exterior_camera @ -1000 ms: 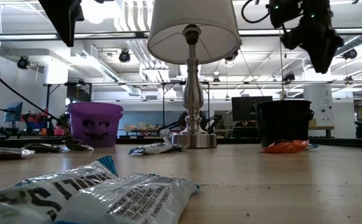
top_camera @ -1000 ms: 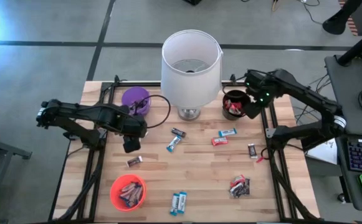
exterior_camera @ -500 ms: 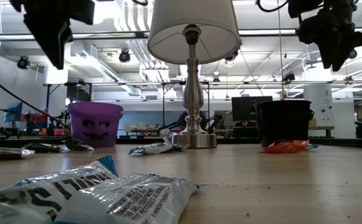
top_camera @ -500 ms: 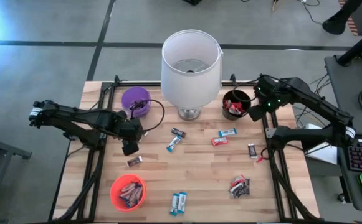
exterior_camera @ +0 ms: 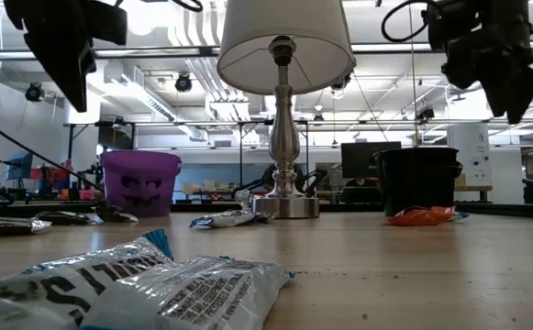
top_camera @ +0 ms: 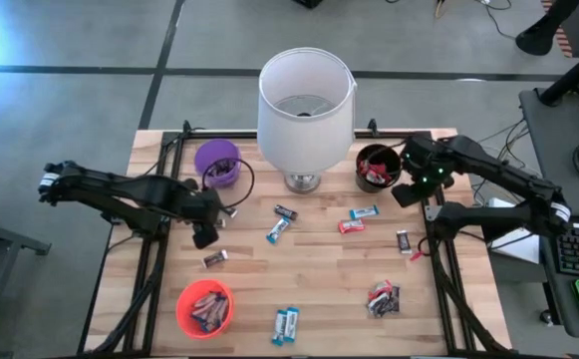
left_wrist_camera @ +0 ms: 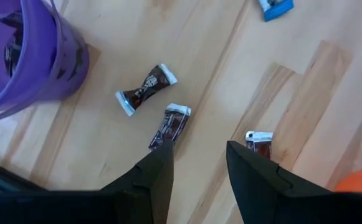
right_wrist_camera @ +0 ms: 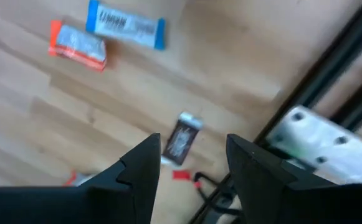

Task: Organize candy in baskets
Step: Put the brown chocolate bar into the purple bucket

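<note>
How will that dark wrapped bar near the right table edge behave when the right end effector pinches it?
The dark bar looks small and flat, so probably light and liable to skid on the smooth wood. Its shiny wrapper and crimped ends likely crumple and slip.

Two arms, both matte black — jointed tubular links with boxy housings. Left arm: thin black cable looping off near the wrist, pale fitting at the outer end. Right arm: small green lights glowing on the wrist housing, white band at the far joint. Fingers — flat, dark, angular, tapering.
</note>
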